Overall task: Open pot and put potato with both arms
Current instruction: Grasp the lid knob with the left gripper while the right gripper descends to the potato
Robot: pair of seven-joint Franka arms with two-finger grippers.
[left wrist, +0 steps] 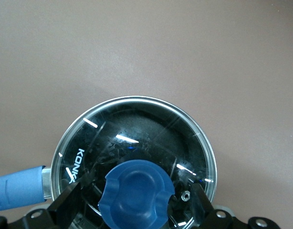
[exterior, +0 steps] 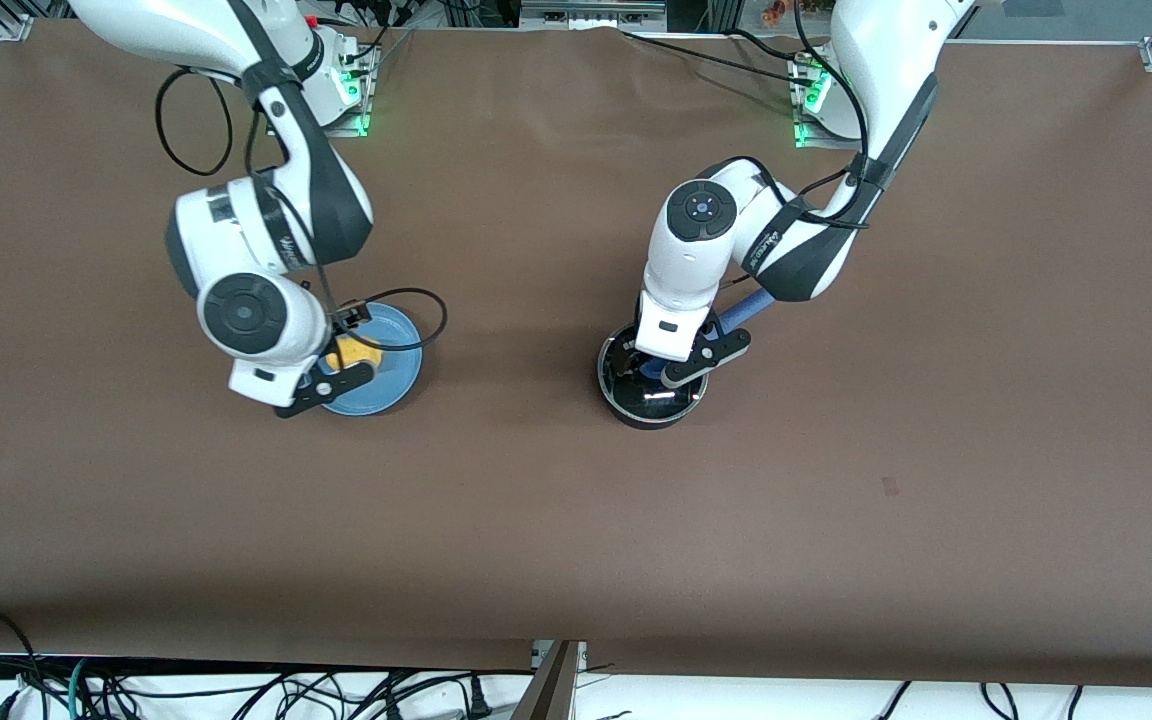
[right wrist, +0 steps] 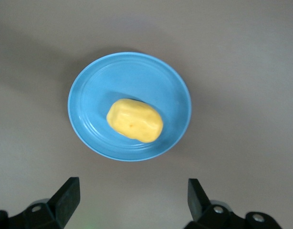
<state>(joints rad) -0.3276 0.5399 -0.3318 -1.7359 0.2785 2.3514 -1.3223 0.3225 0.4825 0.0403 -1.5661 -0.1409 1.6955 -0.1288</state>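
My left gripper hangs low over the small black round pot, its jaws spread wide. One black finger stands on each side of the blue knob of the pot's glass lid, with a gap left on both sides, so nothing is gripped. The lid sits on the pot, and the pot's long blue handle points away from the front camera.

My right gripper hangs above the flat light-blue round plate, jaws likewise spread and empty. That plate lies well apart from the pot, toward the right arm's end of the brown table. The small oval yellow-orange potato lies near the middle of the plate, clear of both fingers.
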